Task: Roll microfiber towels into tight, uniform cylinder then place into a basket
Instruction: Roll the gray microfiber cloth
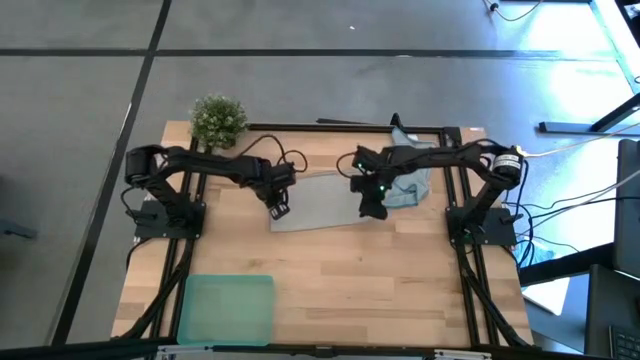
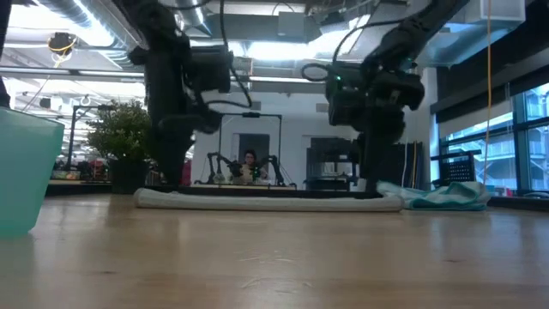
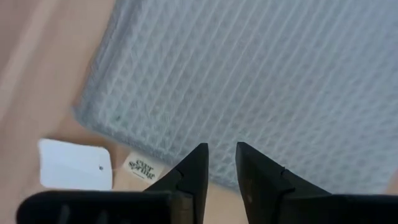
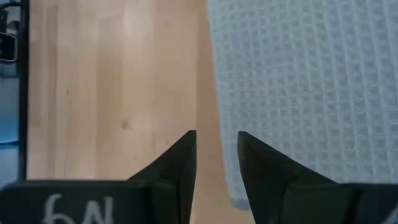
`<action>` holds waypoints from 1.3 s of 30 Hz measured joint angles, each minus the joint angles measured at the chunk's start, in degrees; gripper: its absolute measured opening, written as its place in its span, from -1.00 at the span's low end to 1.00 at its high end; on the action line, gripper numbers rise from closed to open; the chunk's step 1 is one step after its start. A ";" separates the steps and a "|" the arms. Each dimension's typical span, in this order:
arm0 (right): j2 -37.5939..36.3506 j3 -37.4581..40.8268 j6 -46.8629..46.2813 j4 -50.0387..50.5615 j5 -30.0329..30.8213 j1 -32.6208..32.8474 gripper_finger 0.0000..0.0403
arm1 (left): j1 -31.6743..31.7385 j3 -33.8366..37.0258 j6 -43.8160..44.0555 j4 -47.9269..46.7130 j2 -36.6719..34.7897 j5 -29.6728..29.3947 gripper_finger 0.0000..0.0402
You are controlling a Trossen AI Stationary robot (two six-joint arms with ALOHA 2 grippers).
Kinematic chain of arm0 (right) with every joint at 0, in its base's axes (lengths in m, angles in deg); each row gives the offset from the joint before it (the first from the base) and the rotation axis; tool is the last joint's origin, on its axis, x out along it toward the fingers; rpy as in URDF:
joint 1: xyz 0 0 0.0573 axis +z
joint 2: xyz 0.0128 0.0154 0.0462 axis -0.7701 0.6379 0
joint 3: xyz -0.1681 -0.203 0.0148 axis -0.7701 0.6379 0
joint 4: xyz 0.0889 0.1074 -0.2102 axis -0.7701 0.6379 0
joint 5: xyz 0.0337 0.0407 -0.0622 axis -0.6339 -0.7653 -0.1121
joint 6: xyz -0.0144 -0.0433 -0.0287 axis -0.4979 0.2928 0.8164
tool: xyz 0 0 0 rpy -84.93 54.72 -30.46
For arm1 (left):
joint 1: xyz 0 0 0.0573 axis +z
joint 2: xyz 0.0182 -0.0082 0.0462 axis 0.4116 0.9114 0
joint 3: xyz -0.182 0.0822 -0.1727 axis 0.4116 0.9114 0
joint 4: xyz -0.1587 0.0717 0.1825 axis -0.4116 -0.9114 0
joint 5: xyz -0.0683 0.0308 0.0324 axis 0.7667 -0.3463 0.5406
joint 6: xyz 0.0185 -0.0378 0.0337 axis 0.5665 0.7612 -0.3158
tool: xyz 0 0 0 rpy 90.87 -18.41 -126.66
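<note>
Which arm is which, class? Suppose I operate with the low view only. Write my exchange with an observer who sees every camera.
Observer: From above, the left gripper hangs at the grey towel's left end, the right gripper at its right end.
Operator: Is that towel rolled?
Observer: No, the high view shows it spread flat.
Operator: Is anything gripped?
Observer: No. Both wrist views show the fingers slightly apart with nothing between them.

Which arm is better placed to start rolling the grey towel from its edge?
Neither clearly. The left gripper hangs over one edge of the flat grey towel, the right gripper over the opposite edge, both slightly open. Rolling probably needs both.
</note>
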 joint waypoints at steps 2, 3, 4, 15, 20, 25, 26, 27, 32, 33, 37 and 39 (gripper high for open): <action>-0.01 2.47 -1.65 -3.34 0.16 0.14 -0.41 | 0.00 0.65 0.01 0.39 0.33 -0.03 -0.61; -0.01 3.74 -3.09 -5.29 0.23 0.14 -0.41 | 0.00 0.82 0.01 0.84 0.71 -0.04 -0.61; -0.01 4.85 -4.49 -7.44 0.21 0.14 -0.41 | 0.00 1.18 -0.01 0.86 0.88 -0.04 -0.60; -0.14 10.52 -7.41 -15.94 8.55 -0.19 -0.41 | -0.84 2.39 0.00 2.94 2.66 -0.37 -0.60; -0.14 10.58 -7.13 -17.71 9.76 -0.54 -0.41 | -2.58 2.54 0.05 2.99 2.61 2.97 -0.60; -0.12 10.61 -7.24 -20.21 12.82 -1.13 -0.41 | -5.23 2.56 0.14 3.02 2.61 6.57 -0.60; -0.12 10.61 -7.24 -20.48 13.44 -1.33 -0.41 | -5.79 2.59 0.15 3.02 2.61 7.46 -0.60; -0.12 10.61 -7.26 -20.75 14.04 -1.50 -0.41 | -6.31 2.59 0.07 3.04 2.63 8.36 -0.60; 0.00 9.99 -7.60 -20.94 15.44 -2.41 -0.41 | -7.89 2.14 1.25 2.50 2.72 9.05 -0.60; 0.04 9.24 -8.08 -20.21 15.65 -2.52 -0.41 | -7.85 1.85 1.57 2.02 2.59 9.07 -0.60; 0.05 4.70 -7.75 -17.43 15.58 -2.62 -0.41 | -6.70 -0.60 1.80 -0.38 1.21 8.43 -0.60; 0.05 2.28 -6.95 -15.04 14.77 -2.62 -0.41 | -6.02 -1.92 1.71 -1.92 0.10 7.02 -0.60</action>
